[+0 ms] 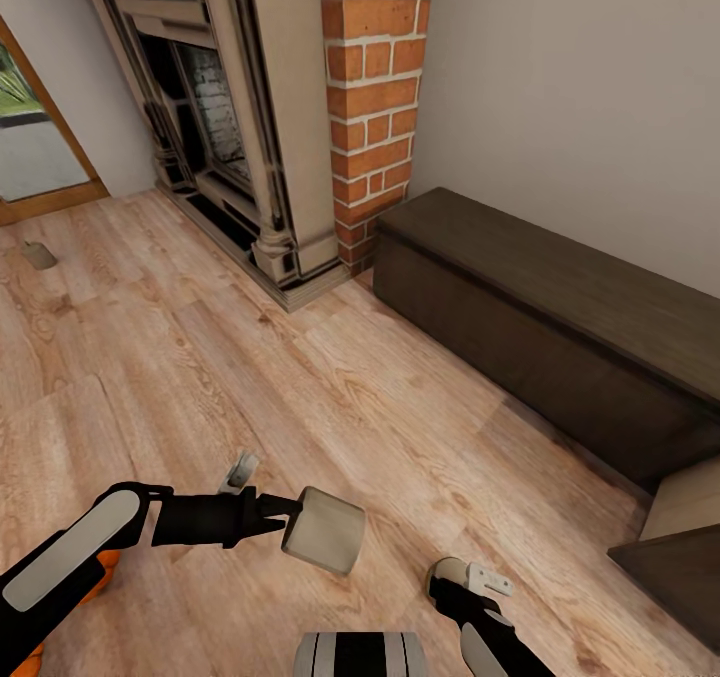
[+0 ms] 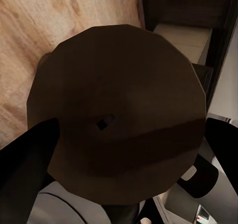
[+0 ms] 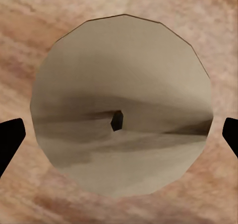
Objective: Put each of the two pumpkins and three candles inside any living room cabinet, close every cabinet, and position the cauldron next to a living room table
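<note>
My left gripper [image 1: 288,519] is shut on a cream candle [image 1: 325,529], held above the floor; its dark end face [image 2: 116,112] sits between the black fingers [image 2: 29,157]. A second candle [image 1: 446,569] stands on the floor under my right gripper [image 1: 470,585]. Its round top [image 3: 121,105] lies between that gripper's spread fingertips [image 3: 10,139], which stand apart from it. An orange pumpkin [image 1: 103,565] peeks out behind my left arm. The long, dark-brown cabinet [image 1: 550,327] runs along the right wall with a drawer open at its near end. The cauldron is out of view.
A stone fireplace [image 1: 230,107] and a red brick column [image 1: 375,97] stand at the back. A small object [image 1: 40,254] lies on the wood floor at far left. A beige and dark furniture corner [image 1: 680,537] juts in at lower right.
</note>
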